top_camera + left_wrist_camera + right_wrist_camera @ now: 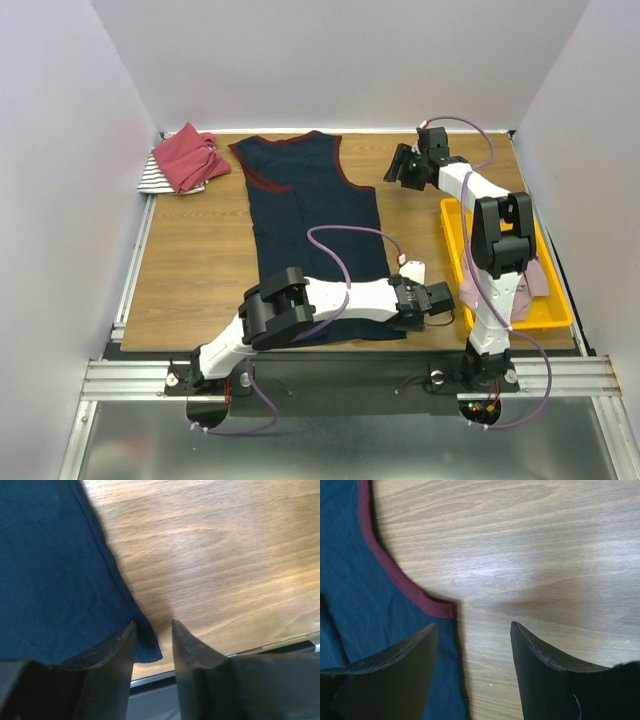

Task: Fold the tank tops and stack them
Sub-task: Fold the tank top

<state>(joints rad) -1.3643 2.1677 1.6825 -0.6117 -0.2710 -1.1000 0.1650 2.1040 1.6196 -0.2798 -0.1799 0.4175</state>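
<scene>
Nearest the arm bases, the left tool (pixel 441 300) (pixel 153 625) sat low at the near right hem corner of the navy tank top (pixel 310 220) (pixel 50 570). Its fingers stood a narrow gap apart, unclamped, with the tip of that corner lying in the gap. To its right, a pale pink tank top (pixel 470 290) lay bunched in the yellow tray (pixel 452 232). The navy tank top lay spread flat along the middle of the bench (pixel 200 260), its long axis running near to far, hem toward the bases and maroon-trimmed neck and straps toward the back wall. Farther on, the right tool (pixel 398 168) (pixel 472 627) hovered at the garment's far right edge with fingers wide apart, one over navy cloth (pixel 350 590) just below the armhole trim, the other over bare wood. In the far left corner, a red tank top (pixel 188 155) lay crumpled on a striped tank top (pixel 155 181).
</scene>
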